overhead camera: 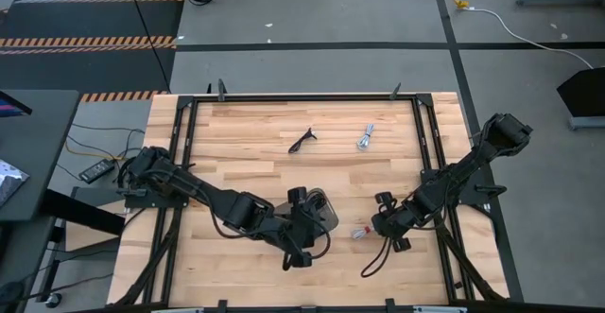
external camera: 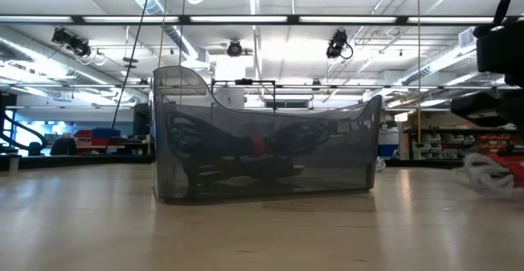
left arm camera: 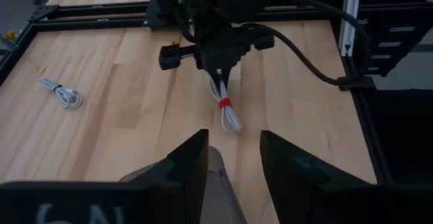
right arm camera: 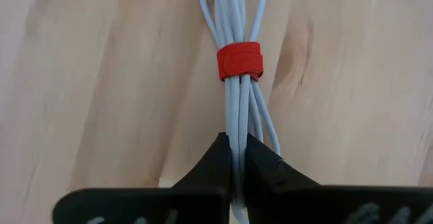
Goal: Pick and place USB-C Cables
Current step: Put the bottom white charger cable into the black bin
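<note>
One white cable bundle (right arm camera: 238, 95) with a red band (right arm camera: 239, 60) lay on the worktop (overhead camera: 246, 152) right of the grey tray (overhead camera: 326, 214), its long axis in line with the right tool (right arm camera: 238, 158), clamped on its end, while the left tool (left arm camera: 233, 160) hovered part open above the tray.

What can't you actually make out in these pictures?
- Tray contents, low view: dark cables with something red, blurred by the smoky wall; no count possible.
- Tray, high view: mostly covered by the left pincer.
- White cable, right wrist view: cut off by the picture's edge, and the right pincer, shut on it, hides one end.
</note>
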Available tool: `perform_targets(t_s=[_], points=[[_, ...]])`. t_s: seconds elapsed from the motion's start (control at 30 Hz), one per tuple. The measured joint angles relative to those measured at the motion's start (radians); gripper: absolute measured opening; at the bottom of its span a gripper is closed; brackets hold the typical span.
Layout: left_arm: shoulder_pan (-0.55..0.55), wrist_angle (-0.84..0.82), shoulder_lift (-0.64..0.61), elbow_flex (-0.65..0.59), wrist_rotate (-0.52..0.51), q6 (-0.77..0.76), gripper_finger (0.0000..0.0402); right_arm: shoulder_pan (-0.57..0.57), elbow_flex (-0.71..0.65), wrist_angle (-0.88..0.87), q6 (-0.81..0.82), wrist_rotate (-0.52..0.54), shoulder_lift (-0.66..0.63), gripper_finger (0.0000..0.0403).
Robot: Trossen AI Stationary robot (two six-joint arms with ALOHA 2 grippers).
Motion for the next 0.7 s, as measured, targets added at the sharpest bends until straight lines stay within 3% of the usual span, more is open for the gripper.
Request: perform_targets(t_s=[0.43, 0.7], points=[[0.009, 0.0, 0.0, 0.0, -0.027, -0.011, 0.0142, 0.001, 0.231, -0.167, -0.164, 0.17, 0.0, 0.0017], [0.009, 0.001, 0.0, 0.0, -0.064, -0.057, 0.0142, 0.001, 0.383, -0.146, -0.347, 0.265, 0.0, 0.0017]])
